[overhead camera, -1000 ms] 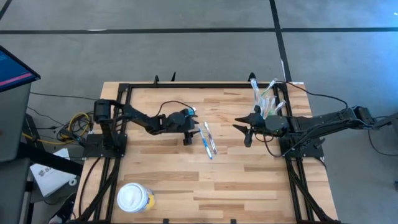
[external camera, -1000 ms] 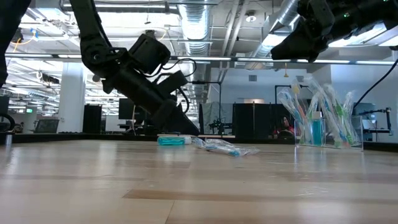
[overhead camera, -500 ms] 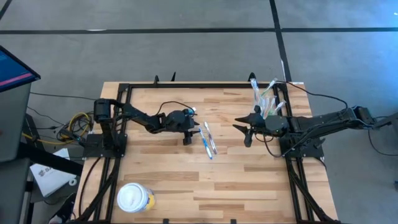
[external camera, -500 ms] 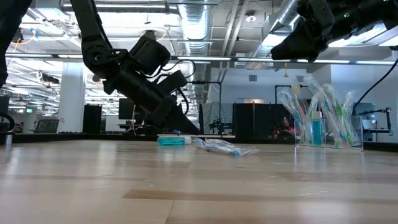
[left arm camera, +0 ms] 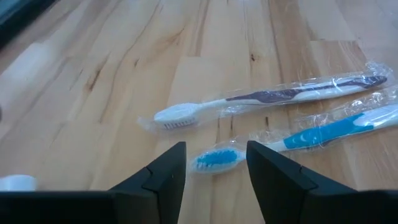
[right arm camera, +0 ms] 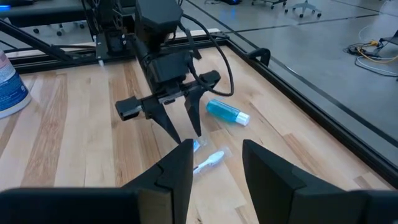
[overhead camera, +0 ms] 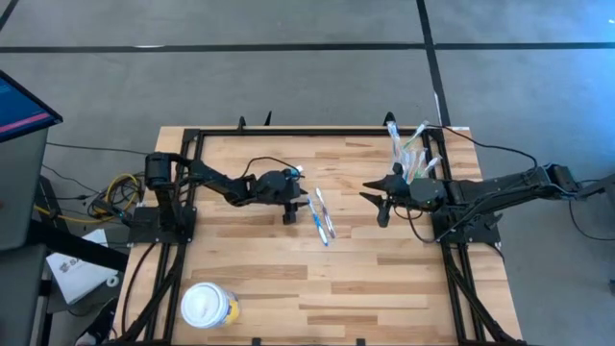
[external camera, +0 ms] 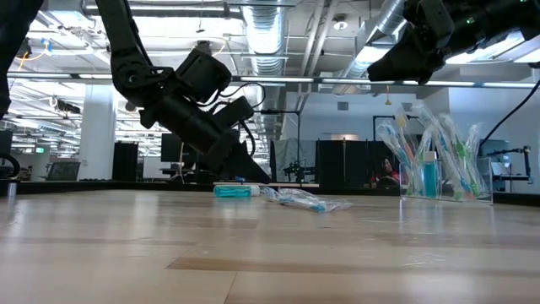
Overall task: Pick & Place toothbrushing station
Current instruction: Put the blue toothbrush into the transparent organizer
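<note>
Wooden table (overhead camera: 259, 279): left gripper (left arm camera: 214, 163), jaws spread, hovers above 2 wrapped toothbrushes (left arm camera: 292, 112). Slippery film may slide from the fingers. Right gripper (right arm camera: 214, 163) waits, spread.

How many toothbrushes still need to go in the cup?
Most look done: a bunch of toothbrushes already stands in the clear tumbler. In hand: nothing yet. The left gripper hangs open over two wrapped toothbrushes, one blue and one white, lying on the table. Left to do: those two, perhaps also the blue tube lying beside them. The right gripper waits open nearby, empty.
</note>
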`<state>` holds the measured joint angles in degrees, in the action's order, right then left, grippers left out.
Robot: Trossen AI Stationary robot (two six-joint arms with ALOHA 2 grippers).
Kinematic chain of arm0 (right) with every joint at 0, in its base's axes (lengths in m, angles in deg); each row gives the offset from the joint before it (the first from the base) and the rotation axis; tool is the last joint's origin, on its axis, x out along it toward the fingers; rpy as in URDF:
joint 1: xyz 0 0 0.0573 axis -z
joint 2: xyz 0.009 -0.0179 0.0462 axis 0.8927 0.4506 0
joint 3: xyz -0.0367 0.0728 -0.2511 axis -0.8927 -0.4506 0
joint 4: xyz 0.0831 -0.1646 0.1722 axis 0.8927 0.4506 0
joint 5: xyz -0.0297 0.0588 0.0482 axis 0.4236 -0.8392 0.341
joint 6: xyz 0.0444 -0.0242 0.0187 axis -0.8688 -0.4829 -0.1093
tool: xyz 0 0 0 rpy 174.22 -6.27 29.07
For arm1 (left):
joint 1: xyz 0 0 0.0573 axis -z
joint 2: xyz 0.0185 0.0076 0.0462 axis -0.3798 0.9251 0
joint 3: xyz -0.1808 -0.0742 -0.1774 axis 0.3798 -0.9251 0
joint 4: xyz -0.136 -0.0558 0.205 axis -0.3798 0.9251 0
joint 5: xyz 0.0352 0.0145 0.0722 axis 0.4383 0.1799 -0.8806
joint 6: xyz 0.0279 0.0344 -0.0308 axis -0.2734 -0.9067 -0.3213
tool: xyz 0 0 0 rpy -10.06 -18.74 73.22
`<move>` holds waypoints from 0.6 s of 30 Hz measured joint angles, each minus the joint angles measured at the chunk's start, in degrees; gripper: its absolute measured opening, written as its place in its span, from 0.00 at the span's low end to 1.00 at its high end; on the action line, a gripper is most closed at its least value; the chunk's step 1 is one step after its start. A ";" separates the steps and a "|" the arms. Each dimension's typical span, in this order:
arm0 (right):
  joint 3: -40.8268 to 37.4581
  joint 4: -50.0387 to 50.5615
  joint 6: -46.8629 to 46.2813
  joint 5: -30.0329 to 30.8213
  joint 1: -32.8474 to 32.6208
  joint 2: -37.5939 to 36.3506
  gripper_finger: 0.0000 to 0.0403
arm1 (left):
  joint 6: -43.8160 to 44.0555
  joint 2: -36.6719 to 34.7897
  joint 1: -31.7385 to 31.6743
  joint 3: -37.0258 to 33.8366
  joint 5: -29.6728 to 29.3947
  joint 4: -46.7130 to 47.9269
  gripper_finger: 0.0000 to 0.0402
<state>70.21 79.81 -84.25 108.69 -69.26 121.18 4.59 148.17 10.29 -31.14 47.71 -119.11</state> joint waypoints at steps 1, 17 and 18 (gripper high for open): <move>0.00 0.00 0.00 0.00 0.00 0.00 0.32 | 0.21 0.43 0.00 0.08 0.02 0.10 0.40; 0.00 0.41 -0.50 -1.77 0.00 0.02 0.32 | 7.53 3.47 3.81 0.00 0.94 0.42 0.36; 0.00 0.42 -0.50 -1.77 0.00 0.02 0.32 | 7.12 3.21 4.18 -0.05 -0.17 0.72 0.35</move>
<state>70.21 80.23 -84.76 106.92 -69.26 121.20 11.71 151.38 14.47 -31.18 47.54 -118.39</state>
